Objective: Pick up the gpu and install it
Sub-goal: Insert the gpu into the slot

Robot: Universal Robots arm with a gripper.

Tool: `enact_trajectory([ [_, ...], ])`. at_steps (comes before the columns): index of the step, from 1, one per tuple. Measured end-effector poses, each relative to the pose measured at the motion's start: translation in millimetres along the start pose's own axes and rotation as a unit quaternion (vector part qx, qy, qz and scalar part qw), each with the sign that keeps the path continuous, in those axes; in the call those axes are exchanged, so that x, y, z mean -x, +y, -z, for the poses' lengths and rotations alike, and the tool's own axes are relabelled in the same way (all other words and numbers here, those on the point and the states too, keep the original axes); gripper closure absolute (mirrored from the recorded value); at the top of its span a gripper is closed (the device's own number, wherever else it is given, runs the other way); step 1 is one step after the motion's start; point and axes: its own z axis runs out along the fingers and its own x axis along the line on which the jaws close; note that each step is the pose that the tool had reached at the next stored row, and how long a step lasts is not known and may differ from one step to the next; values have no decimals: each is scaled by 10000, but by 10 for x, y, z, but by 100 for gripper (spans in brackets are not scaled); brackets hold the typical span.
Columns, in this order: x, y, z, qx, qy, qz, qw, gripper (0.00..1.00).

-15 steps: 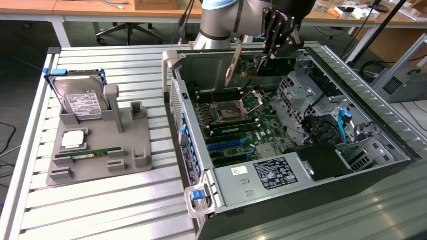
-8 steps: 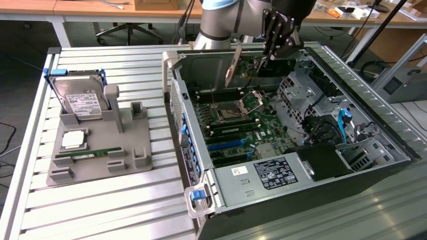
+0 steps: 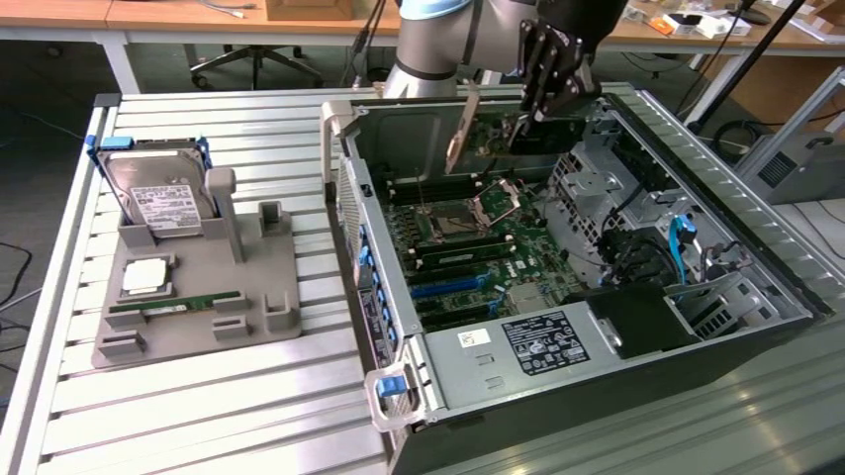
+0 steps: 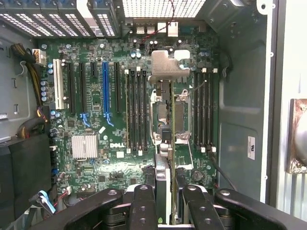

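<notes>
Looking across the slatted tabletop point(image 3: 198, 416) from the near edge, I first meet a grey holder point(image 3: 264, 297) on the exterior view's left, carrying a green RAM stick point(image 3: 178, 304), a square processor chip point(image 3: 145, 279) and, propped upright behind them, a hard drive point(image 3: 158, 203); none of these is being touched; beside the holder, towards the exterior view's right, lies the open computer case point(image 3: 779, 287), its power supply point(image 3: 535, 341) at the end closest to me; past that comes the motherboard, with a blue expansion slot point(image 3: 446, 285) on its near half and the processor socket point(image 3: 456, 218) further in; above the far part of the board hangs the pincer point(image 3: 535, 114), clenched on the gpu point(image 3: 502, 134); the card stands on edge below the fingers, lifted clear of the board, its silver bracket point(image 3: 464, 124) pointing to the exterior view's left; from the wrist view the card point(image 4: 171, 120) runs straight out from between the pincer point(image 4: 170, 191) and sits over the socket, its long axis parallel to the slots; the blue slot point(image 4: 105, 86) lies off to one side of it, well apart; as I judge it, the card is lined up in direction but not in position; farthest back rises the arm point(image 3: 436, 40).
</notes>
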Motion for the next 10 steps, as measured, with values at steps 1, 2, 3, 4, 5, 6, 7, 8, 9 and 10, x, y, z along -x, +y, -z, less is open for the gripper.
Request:
enact_trajectory([
  [1, -2, 0, -4, 0, 0, 0, 10000, 73],
  [2, -3, 0, -6, 0, 0, 0, 10000, 73],
  [3, -4, 0, -8, 0, 0, 0, 10000, 73],
  [4, -5, 0, -9, 0, 0, 0, 10000, 73],
  [5, -6, 0, -11, 0, 0, 0, 10000, 73],
  [6, -8, 0, -14, 0, 0, 0, 10000, 73],
  [7, -9, 0, -15, 0, 0, 0, 10000, 73],
  [8, -14, 0, -19, -1, -2, 0, 10000, 73],
  [9, -20, 0, -18, 0, 0, 0, 10000, 73],
  [10, -31, -1, -18, 0, 0, 0, 10000, 73],
])
